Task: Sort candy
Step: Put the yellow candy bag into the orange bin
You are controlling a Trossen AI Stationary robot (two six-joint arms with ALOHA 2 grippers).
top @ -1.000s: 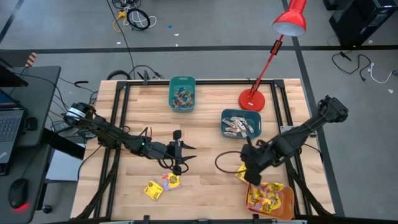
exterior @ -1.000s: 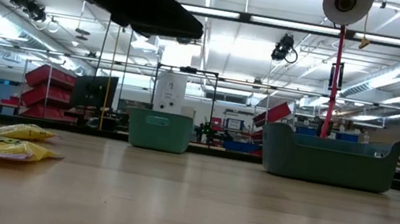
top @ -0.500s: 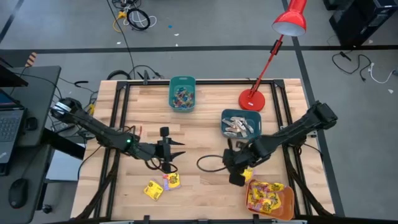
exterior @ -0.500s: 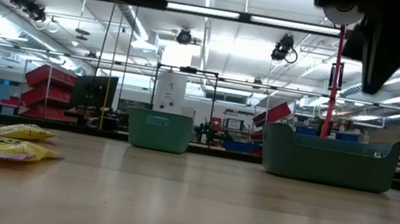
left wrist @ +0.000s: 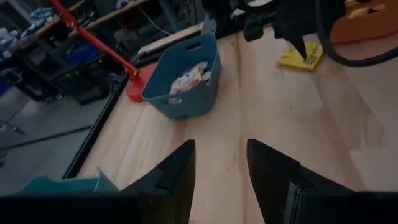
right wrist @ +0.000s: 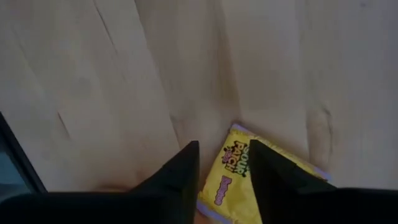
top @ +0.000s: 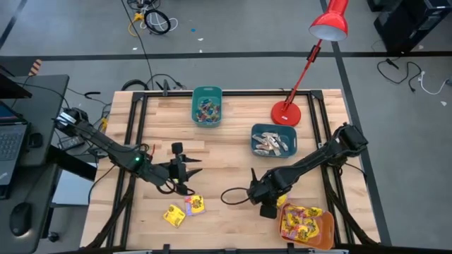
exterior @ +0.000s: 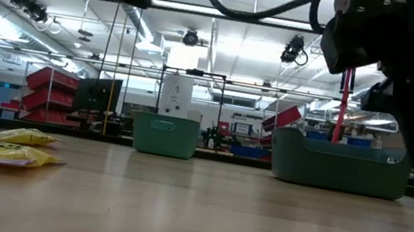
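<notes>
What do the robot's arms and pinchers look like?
Both arms are dark, thin and jointed. The left gripper has pointed black fingers. A black cable loops by the right gripper, whose fingers are black wedges.

A workshop-like lab: red storage bins [exterior: 50, 83] on shelving, ceiling strip lights [exterior: 207, 9], loose floor cables [top: 152, 20].

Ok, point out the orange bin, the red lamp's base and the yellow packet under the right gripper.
orange bin [top: 326, 227]: high view, on its right rim.
red lamp's base [top: 286, 112]: high view, on the middle of the round base.
yellow packet [right wrist: 239, 177]: right wrist view, on its printed face between the fingers.
</notes>
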